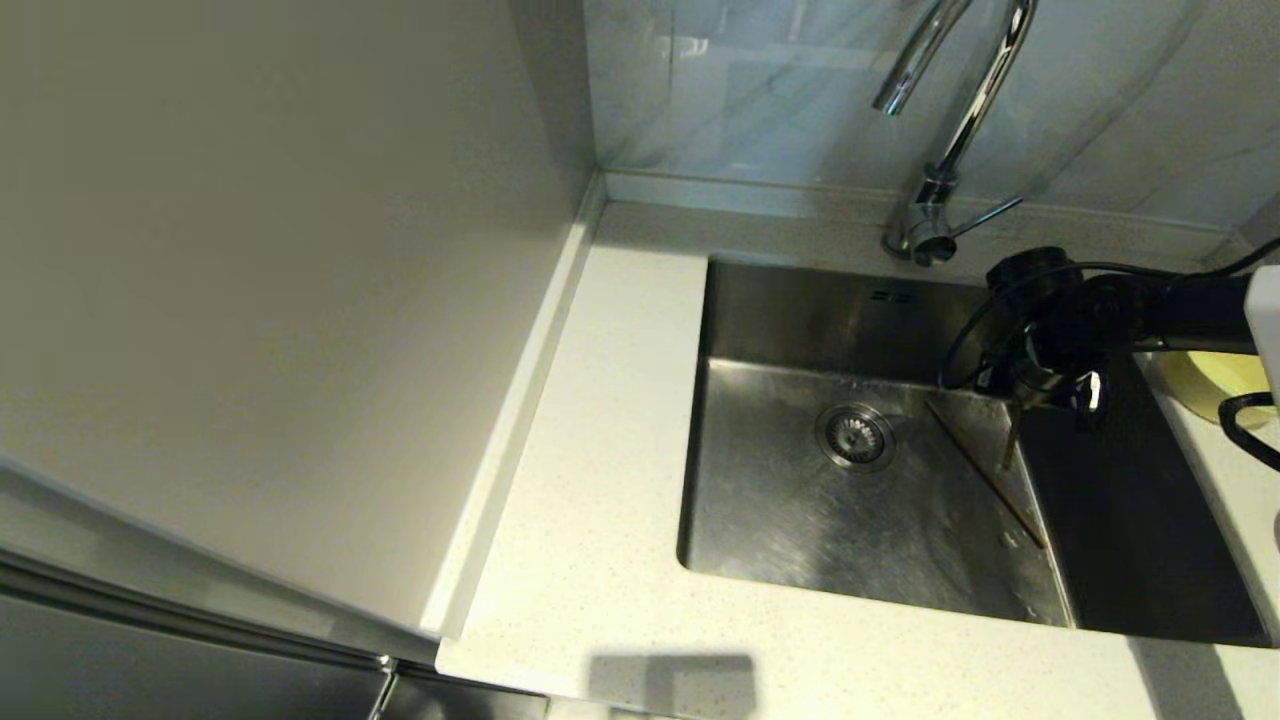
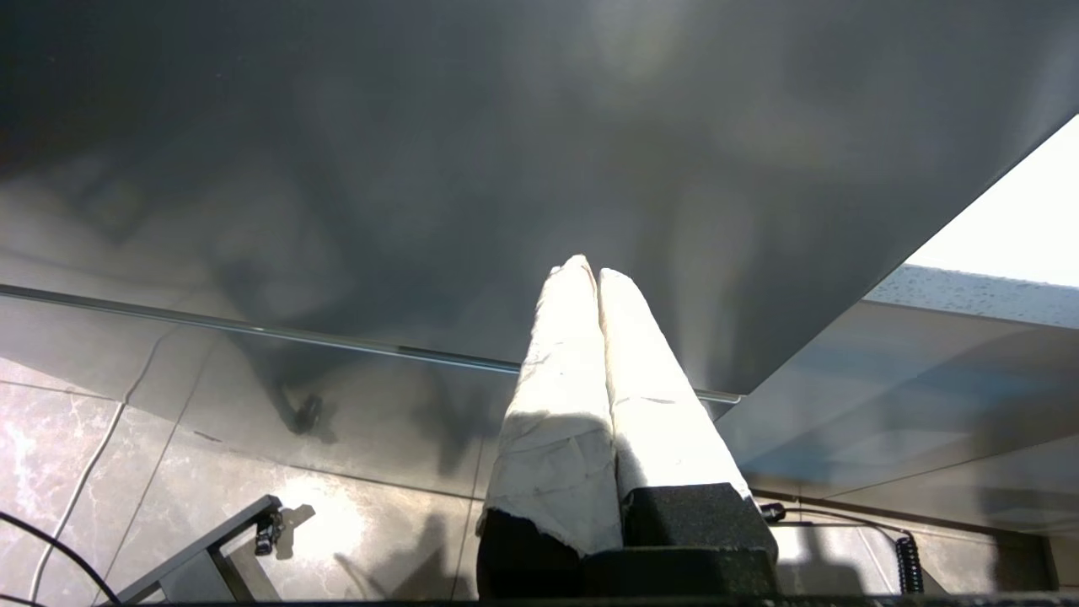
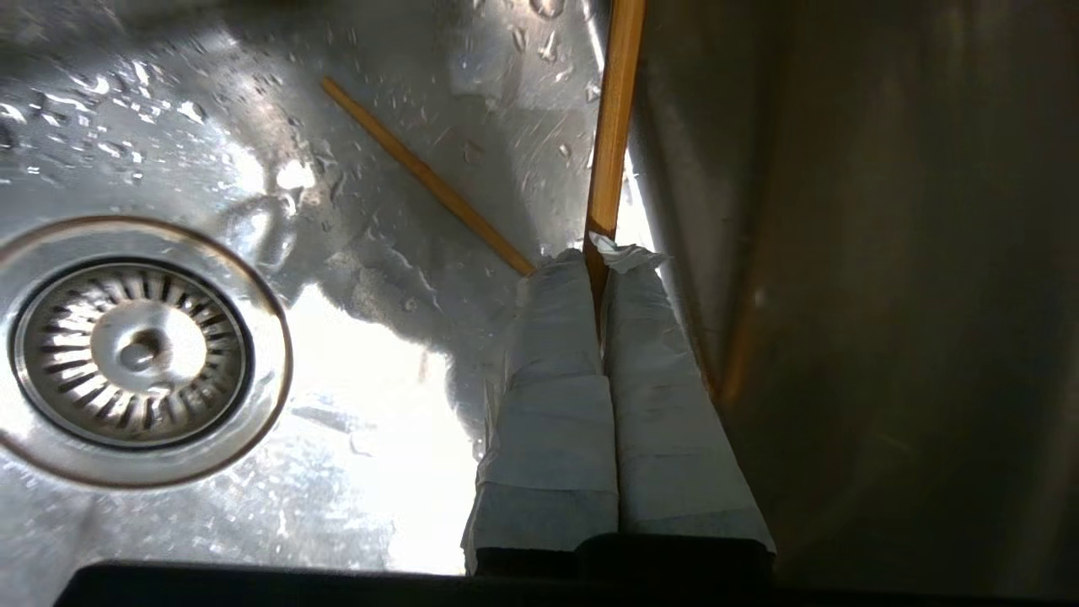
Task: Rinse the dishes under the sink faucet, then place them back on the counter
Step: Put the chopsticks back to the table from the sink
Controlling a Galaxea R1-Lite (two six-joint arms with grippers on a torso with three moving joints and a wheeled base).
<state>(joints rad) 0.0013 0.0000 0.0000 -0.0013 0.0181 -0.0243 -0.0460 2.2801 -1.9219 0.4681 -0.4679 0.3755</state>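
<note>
1. Right gripper [image 3: 600,261] is down inside the sink [image 1: 800,520], near its right wall; its jaws are pressed together on one chopstick [image 3: 614,126], which sticks out past the fingertips
2. Second chopstick [image 3: 426,175] lies loose on the wet sink floor, slanted, one end just beside my fingertips, the drain [image 3: 131,350] well to the side
3. Step in hand, as I judge: I pick the chopsticks out of the sink, to rinse them or to carry them back
4. Next move needs a lift without twist, since the stick is thin and can slip
5. Yellow bowl [image 1: 1215,385] waits on the counter [image 1: 600,500] at the right, behind my arm; the faucet [image 1: 945,130] shows no water
6. Left gripper [image 2: 597,271] is parked away from the sink, jaws together on nothing
</note>
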